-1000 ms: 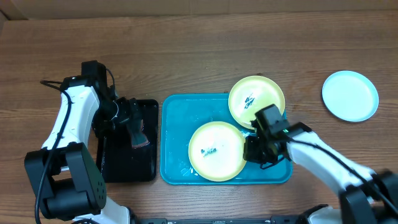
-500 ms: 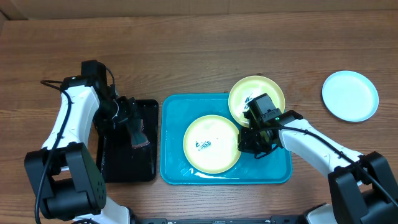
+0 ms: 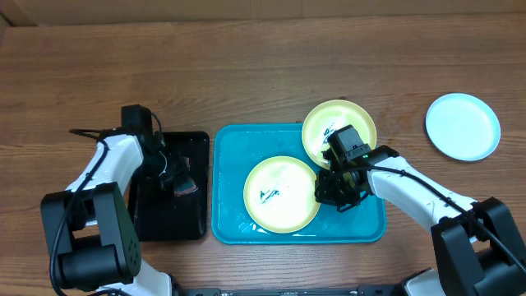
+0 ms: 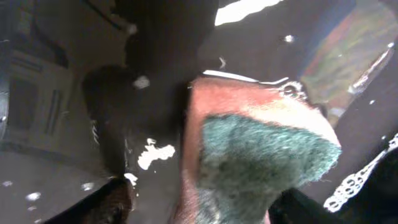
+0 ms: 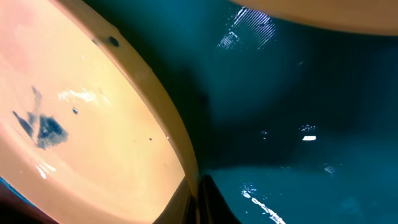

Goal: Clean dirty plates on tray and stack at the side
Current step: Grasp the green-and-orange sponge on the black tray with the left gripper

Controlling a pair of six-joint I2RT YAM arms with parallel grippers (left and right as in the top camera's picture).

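Right claw (image 3: 325, 191), pinched shut, sits beside two smeared plates (image 3: 281, 194) awaiting cleaning; one white plate (image 3: 463, 126) lies well to its right.

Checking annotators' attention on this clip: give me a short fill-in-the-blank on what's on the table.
1. The sponge lies in the ____ tray.
2. The right hand holds the rim of a ____ plate.
3. The blue tray carries ____ plates.
4. The plate on the bare table is ____.
Missing: black; yellow; two; white.
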